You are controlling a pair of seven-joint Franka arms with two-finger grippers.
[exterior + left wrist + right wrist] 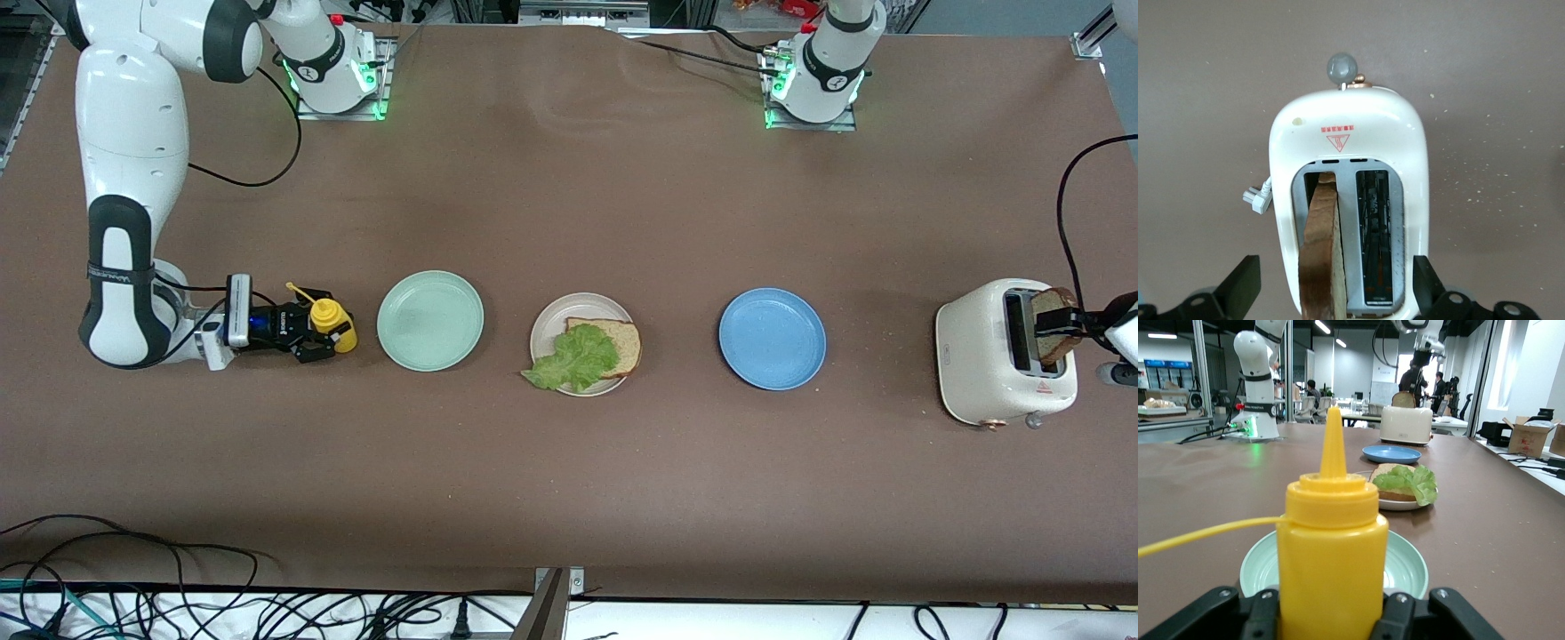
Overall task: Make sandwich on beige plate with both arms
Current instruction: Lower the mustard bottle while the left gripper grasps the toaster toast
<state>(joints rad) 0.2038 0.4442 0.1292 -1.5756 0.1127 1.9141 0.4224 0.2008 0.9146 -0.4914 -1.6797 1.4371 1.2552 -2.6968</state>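
**Ana:** Over the toaster (1350,200), the left gripper (1337,283) hangs with its fingers (1239,283) spread wide to either side of the bread slice (1322,250) that stands on edge in one slot. Nothing is pinched yet, I'd say; it looks lined up so the slice can be drawn straight up.

**Ben:** And the other one?

**Ana:** The right gripper (1331,613) is low at the right arm's end of the table, clamped on a yellow squeeze bottle (1331,553), just beside the mint green plate (430,320). The bottle is upright between its fingers, probably kept ready for a squirt of sauce; that arm seems to be moving.

**Ben:** Where does the sandwich stand?

**Ana:** Half built. The beige plate (544,331) sits between the mint one and the blue plate (772,339), carrying one bread slice (622,342) with a lettuce leaf (576,358) on it, the leaf spilling over the rim toward the front camera. The top slice is the one in the toaster.

**Ben:** Anything unclear?

**Ana:** The left arm is mostly cut off at the front view's edge, and the bottom of the toaster slice is hidden in the slot. The bottle's base is hidden by the right gripper's fingers.
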